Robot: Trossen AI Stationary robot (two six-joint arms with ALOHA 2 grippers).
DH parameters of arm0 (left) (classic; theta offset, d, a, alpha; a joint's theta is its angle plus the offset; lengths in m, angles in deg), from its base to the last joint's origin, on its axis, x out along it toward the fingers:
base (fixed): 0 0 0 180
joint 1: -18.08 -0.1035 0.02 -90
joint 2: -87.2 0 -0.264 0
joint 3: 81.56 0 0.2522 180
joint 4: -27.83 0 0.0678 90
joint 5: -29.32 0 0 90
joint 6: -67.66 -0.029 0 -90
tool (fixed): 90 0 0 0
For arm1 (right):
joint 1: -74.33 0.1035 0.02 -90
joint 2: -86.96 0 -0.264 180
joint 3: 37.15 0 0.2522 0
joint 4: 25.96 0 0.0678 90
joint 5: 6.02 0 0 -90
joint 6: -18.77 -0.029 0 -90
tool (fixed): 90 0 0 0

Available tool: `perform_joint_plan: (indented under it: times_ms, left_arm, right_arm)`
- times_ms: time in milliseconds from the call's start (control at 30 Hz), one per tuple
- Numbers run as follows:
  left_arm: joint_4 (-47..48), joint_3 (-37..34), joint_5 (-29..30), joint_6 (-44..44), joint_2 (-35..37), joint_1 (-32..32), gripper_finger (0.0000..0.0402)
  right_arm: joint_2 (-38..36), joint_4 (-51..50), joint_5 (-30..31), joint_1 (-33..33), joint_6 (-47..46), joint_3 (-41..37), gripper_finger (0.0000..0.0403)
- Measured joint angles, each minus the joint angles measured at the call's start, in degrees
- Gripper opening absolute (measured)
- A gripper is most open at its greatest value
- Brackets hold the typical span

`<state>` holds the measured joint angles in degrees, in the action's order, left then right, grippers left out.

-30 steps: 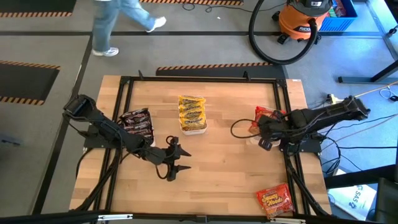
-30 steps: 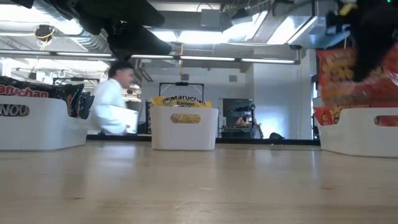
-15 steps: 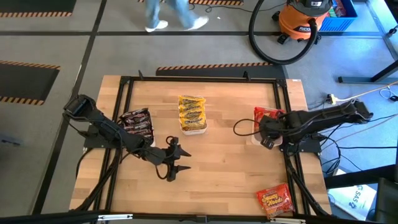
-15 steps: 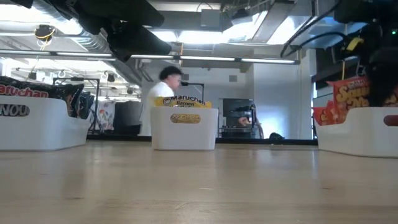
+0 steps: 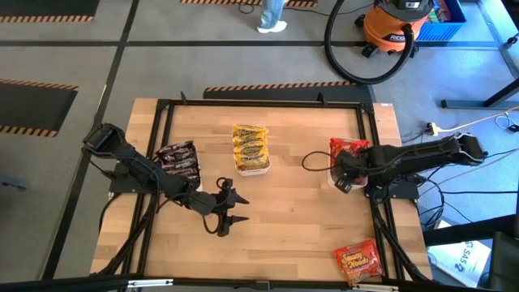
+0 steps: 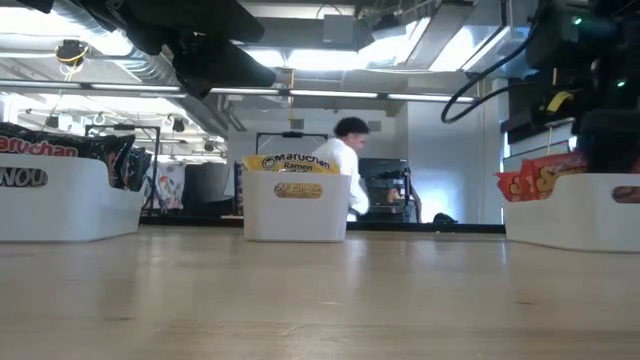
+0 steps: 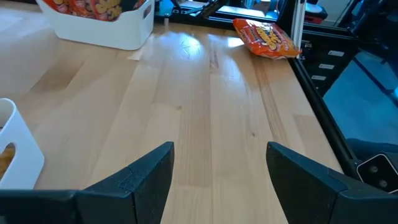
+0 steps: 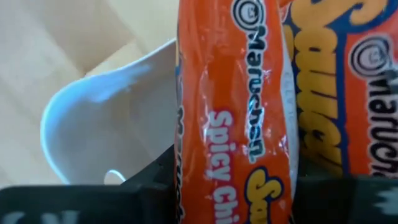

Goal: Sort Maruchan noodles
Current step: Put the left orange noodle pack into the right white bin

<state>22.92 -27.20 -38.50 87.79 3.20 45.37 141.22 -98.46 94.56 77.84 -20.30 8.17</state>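
Change: the right end effector (image 5: pixel 342 180) has sunk over the right-hand white tray (image 6: pixel 570 212) since a second ago; the red-orange packet (image 8: pixel 233 112) it carries, then hanging high above the tray rim in the low view, now sits low inside the tray. The person (image 6: pixel 345 172) in the room behind has walked on past the middle tray (image 6: pixel 296 205).
Right end effector: its fingers pinch the upright red-orange packet by its edges, inside the right-hand white tray, beside other red-orange packets (image 5: pixel 347 149) already there.
Left end effector (image 5: pixel 227 211): fingers (image 7: pixel 144 177) spread apart over bare table (image 5: pixel 292 219), below the middle tray in the high view, holding nothing.
Yellow packets (image 5: pixel 250 144): stacked in the middle tray.
Dark packets (image 5: pixel 179 158): in the left tray (image 6: pixel 60 200), well left of the middle tray.
Loose red-orange packet (image 5: pixel 358 261): flat on the table's near right corner, far from the middle tray.
Background: orange shop vacuum (image 5: pixel 397 24) on the floor beyond the table.
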Motion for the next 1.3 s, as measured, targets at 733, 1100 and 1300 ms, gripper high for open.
perform_joint_plan:
  times_ms: [733,1100,1300]
  left_arm:
    - [0.0,0.0,0.7,-1.2,0.0,0.0,0.0248]
    - [0.0,0.0,0.7,-1.2,0.0,0.0,0.0248]
    - [0.0,0.0,-0.7,-1.2,0.0,0.0,0.0248]
  right_arm:
    - [7.4,14.1,-4.8,-4.7,7.9,6.1,0.0138]
    - [10.1,12.6,5.0,-4.7,17.0,6.1,0.0138]
    - [15.3,13.0,5.0,-4.7,17.3,6.1,0.016]
